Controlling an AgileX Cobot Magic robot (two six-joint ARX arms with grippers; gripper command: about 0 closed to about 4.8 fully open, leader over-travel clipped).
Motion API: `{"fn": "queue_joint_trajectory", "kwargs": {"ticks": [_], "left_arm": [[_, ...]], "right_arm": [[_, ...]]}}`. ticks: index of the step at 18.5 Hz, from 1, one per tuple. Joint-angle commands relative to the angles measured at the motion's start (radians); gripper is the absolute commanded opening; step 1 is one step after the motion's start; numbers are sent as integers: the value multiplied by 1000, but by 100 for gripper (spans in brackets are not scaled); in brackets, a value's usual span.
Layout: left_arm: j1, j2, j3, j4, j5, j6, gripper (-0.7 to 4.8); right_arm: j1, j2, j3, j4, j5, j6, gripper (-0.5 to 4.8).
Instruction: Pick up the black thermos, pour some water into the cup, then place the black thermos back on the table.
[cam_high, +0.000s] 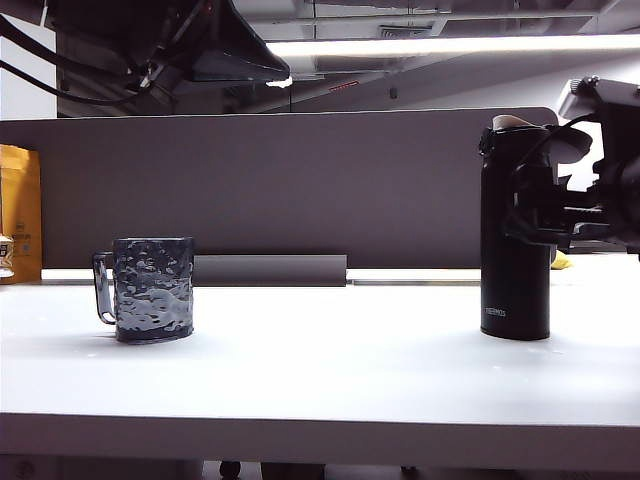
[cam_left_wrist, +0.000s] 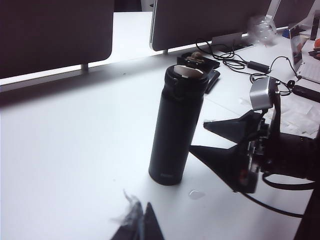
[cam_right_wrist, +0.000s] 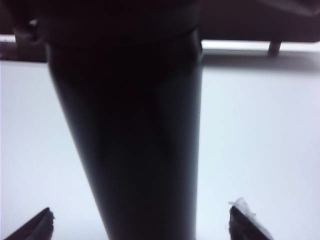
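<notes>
The black thermos (cam_high: 515, 235) stands upright on the white table (cam_high: 330, 370), on the right side of the exterior view, its flip lid open and the pale spout showing at the top. The cup (cam_high: 152, 288) sits well apart from it on the left side of the table, upright, its thin handle turned toward the left edge of that view. The right gripper (cam_left_wrist: 212, 136) is level at the thermos's side, its fingers (cam_right_wrist: 247, 222) spread wide apart, one tip on each side of the flask's body; in the right wrist view the dark cylinder fills the space between them, and no tip visibly presses on it. The left gripper (cam_left_wrist: 140, 222) hangs high above the table, well away from the thermos, its fingers pressed together on nothing. A dark grey partition panel (cam_high: 280, 185) runs behind the table.
</notes>
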Motion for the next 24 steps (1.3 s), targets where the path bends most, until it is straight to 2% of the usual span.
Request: {"fn": "queue_joint_trajectory", "kwargs": {"ticks": [1,6,12,16,17,18,19,21,23,24], "left_arm": [[0,-4,5,-3,11,0,-5],[0,-3,3,-26,11,0,-5],[0,-2,2,-78,15,0,-5],[0,-2,2,-111,35,0,-5],[0,-2,2,-119,36,0,-5],[0,-2,2,-120,36,1,-5],[0,-2,2,-118,35,1,-5],[1,-4,3,-115,31,28,-5],[20,-37,7,-132,25,34,-5],[56,-76,12,-164,19,34,-5]], "right_arm": [[0,68,35,81,2,-3,479],[0,151,117,128,2,-74,479],[0,250,234,125,3,-75,479],[0,266,251,125,9,-74,479],[0,266,249,124,8,-74,385],[0,266,249,124,8,-74,189],[0,266,249,124,4,-74,109],[2,258,249,125,-4,-74,99],[22,201,275,114,-129,-133,99],[55,165,325,61,-140,-187,98]]}}
